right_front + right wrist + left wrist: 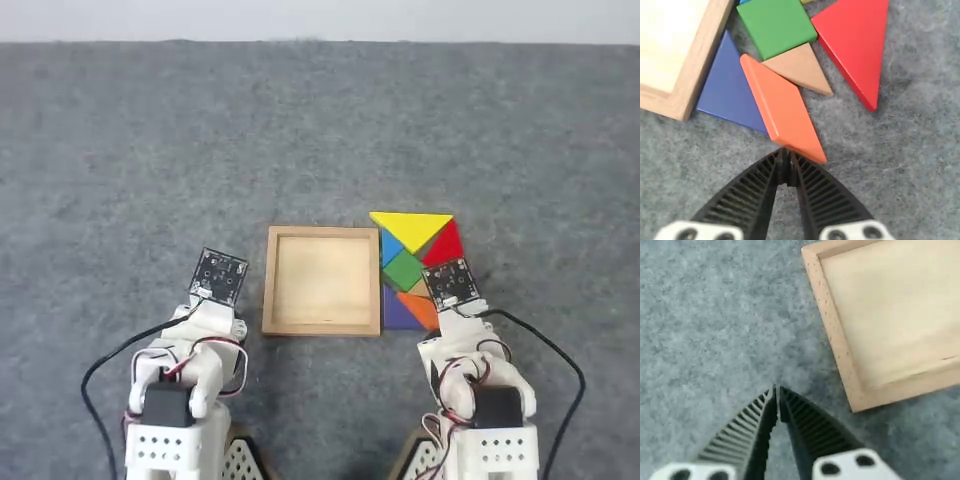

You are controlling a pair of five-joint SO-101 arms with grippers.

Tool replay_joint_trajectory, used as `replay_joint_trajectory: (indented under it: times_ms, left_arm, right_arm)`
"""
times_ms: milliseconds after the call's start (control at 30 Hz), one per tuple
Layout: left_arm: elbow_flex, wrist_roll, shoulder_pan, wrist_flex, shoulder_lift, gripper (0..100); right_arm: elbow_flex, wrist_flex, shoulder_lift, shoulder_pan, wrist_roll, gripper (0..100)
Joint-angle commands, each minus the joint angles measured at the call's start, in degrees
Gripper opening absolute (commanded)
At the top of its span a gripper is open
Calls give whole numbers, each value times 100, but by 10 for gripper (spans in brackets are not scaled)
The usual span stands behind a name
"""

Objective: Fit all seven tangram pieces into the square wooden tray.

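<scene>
High: tangram pieces (415,265) lying bunched just right of tray (322,282), none fitted yet.
L wrist: left gripper (776,390) hanging clenched, holding nothing, beside tray corner.
R wrist: right gripper (785,152) clenched, holding nothing, hovering at tip of orange parallelogram (782,115) near tray.
Judging: needs opening first, then straddling orange's narrow width.

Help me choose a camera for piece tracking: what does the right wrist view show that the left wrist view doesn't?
Right wrist view, not the left: the right gripper, shut, its tips near the orange parallelogram. Beyond that lie a dark blue triangle, tan triangle, green square and red triangle, all on the carpet outside the tray.
Left wrist view, not the right: the left gripper, shut, over bare carpet beside a tray corner.
Both: part of the wooden tray and the grey carpet.
</scene>
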Motion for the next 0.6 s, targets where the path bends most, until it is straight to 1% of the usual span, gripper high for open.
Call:
replay_joint_trajectory:
  times_ms: [0,567]
  left_arm:
    - [-66,44,-18,35,-141,13]
    - [-66,44,-18,35,-141,13]
  right_arm:
    - [70,48,-119,92,62,8]
    - [70,48,-119,84,62,9]
